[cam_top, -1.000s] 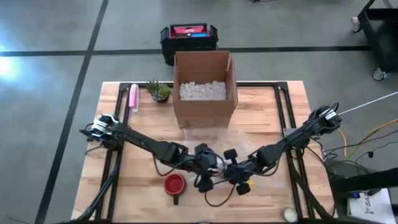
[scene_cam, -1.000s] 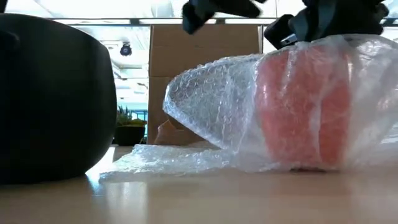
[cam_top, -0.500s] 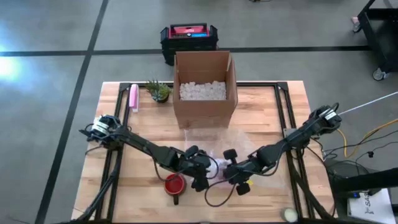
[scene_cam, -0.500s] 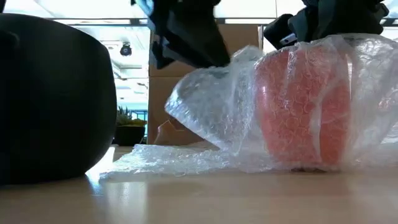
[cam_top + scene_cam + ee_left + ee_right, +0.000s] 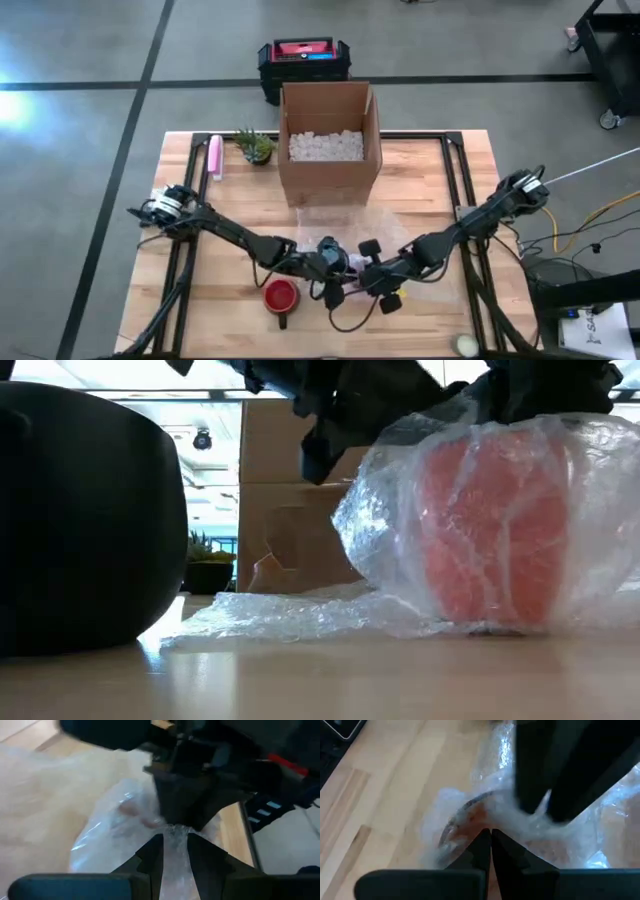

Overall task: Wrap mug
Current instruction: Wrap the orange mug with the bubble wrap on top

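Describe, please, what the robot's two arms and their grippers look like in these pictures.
Both arms are dark, nearly black, slender and jointed, with pale silvery fittings and thin cables at their outer bases. The left gripper has two flat, dark, tapering fingers. The right gripper has similar narrow black fingers. A black cable loops on the table below the grippers.

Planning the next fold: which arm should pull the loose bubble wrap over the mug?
Left. Its claw already pinches the clear bubble wrap beside the red mug; the right claw pins the bundle.
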`<state>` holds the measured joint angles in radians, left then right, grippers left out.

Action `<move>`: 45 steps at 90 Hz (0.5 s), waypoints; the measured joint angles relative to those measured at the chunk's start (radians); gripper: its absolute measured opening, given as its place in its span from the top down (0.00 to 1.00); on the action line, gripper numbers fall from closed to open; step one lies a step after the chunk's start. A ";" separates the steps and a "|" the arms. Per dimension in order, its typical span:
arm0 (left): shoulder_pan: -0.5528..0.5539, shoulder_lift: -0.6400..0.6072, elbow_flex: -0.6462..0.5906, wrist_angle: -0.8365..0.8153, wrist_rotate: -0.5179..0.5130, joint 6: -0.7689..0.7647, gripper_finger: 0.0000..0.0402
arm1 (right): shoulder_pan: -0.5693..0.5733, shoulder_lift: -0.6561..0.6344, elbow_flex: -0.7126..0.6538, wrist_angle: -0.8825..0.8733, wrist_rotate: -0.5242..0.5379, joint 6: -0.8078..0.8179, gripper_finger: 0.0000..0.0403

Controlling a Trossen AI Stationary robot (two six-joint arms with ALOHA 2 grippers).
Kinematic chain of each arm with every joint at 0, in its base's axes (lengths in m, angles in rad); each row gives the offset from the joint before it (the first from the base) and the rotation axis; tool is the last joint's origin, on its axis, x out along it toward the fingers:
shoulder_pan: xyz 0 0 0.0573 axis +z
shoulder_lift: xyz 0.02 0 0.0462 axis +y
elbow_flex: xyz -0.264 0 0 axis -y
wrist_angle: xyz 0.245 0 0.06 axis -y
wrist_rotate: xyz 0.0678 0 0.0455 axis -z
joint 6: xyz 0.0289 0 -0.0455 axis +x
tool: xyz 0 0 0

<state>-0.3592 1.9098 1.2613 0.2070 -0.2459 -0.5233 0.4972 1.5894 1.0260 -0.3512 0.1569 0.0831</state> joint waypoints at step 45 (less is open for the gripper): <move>0.034 0.040 0.091 -0.110 0.043 0.184 0.81 | -0.007 0.000 0.000 0.014 0.000 0.002 0.99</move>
<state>-0.3252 1.9495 1.3525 0.0967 -0.2031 -0.3397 0.4900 1.5894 1.0256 -0.3370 0.1570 0.0849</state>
